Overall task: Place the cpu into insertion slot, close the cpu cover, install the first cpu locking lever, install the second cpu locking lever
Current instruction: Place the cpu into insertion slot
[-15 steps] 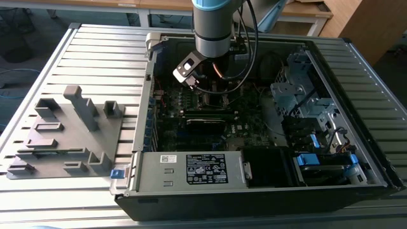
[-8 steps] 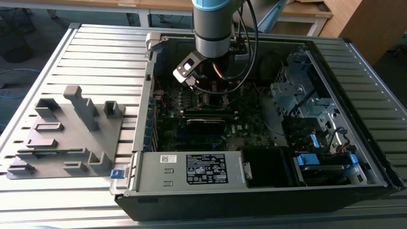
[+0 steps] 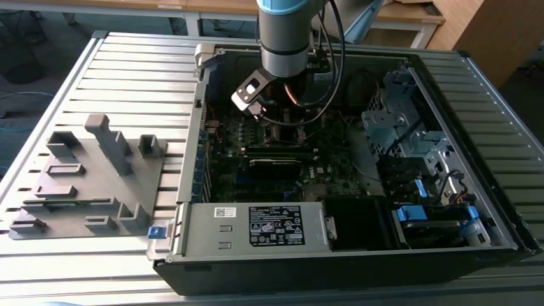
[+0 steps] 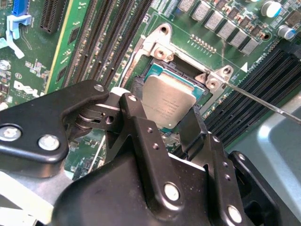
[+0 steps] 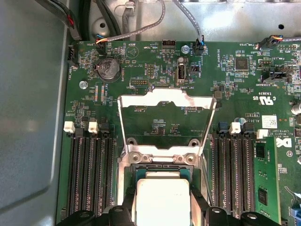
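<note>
Black tool (image 4: 164, 107) clamped on flat square silver-grey metal cpu (image 4: 170, 100), poised just above square black silver-rimmed insertion slot (image 4: 181, 70) (thin silvery cpu cover (image 5: 160, 96) stands open beyond fingertips).

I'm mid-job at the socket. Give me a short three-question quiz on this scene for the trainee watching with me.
1. True or false: the cpu cover is shut over the insertion slot.
2. What is the gripper shut on? A a memory stick, B the cpu, C a cable.
3. Fill in: in the first wrist view, the long black memory slots lie on ___ sides of the insertion slot.
Key: 1 false, the cpu cover lies open, off the insertion slot; 2 B; 3 both.
</note>
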`<control>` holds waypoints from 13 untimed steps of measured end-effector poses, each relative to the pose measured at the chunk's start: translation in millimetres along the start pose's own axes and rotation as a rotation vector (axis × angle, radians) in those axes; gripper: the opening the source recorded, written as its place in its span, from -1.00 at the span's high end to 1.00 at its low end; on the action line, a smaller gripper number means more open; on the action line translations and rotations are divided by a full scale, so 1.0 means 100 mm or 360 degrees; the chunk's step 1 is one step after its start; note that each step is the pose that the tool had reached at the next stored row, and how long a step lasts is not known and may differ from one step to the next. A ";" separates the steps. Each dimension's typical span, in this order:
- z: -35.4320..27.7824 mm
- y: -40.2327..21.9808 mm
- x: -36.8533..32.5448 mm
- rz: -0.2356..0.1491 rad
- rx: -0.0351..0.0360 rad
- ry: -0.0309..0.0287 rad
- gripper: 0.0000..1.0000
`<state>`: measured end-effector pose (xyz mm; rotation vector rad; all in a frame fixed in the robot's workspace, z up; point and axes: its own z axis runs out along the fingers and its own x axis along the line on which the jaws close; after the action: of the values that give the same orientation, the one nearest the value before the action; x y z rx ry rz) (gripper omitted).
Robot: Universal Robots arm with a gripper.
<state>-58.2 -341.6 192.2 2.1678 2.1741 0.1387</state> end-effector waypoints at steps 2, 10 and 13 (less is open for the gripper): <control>0.002 0.000 0.000 0.0000 0.0000 -0.00002 -0.08; 0.004 0.000 0.000 0.0000 0.0000 0.00001 -0.08; 0.008 -0.001 0.000 0.0000 0.0000 -0.00001 -0.08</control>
<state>-58.2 -341.6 191.4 2.1681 2.1738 0.1386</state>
